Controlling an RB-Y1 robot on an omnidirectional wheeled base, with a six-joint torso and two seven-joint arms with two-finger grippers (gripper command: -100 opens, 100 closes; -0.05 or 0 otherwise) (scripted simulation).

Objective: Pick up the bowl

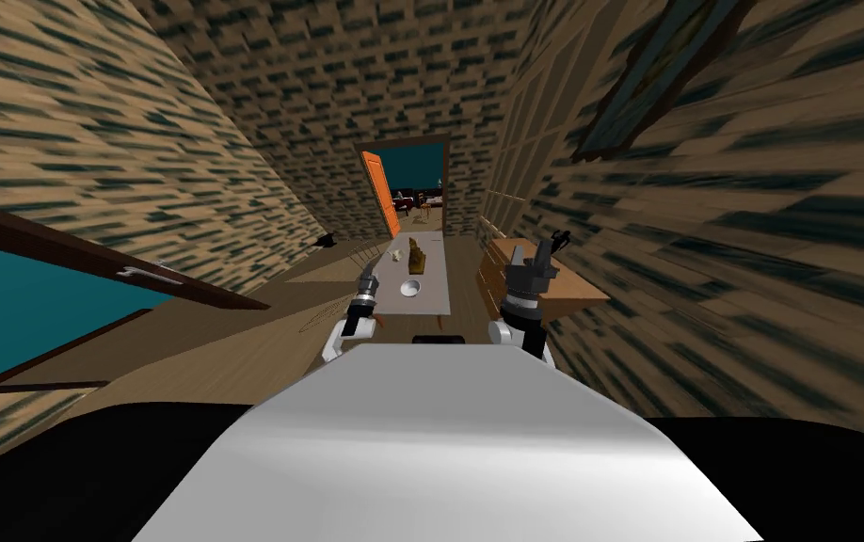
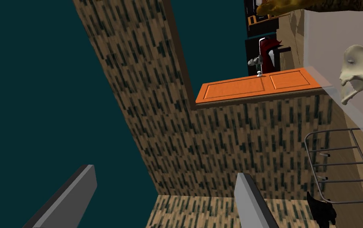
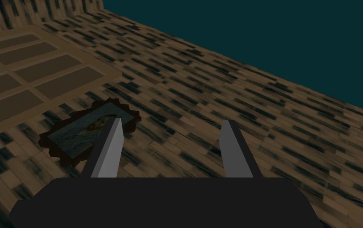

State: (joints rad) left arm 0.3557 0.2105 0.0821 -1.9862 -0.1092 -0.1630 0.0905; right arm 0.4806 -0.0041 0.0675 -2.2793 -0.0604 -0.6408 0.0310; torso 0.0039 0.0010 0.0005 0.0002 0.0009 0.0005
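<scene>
Your bowl [image 1: 409,289] sits on the long pale table [image 1: 435,295] just ahead, between your two arms. Left gripper [image 1: 367,279] and right gripper [image 1: 538,252] are both spread wide, holding nothing.

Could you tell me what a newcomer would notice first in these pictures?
The orange door stands open at the room's far end, bright against the patterned walls. Before it runs a pale table with a small white bowl near my end. The left gripper and right gripper stand open on either side of it.
</scene>
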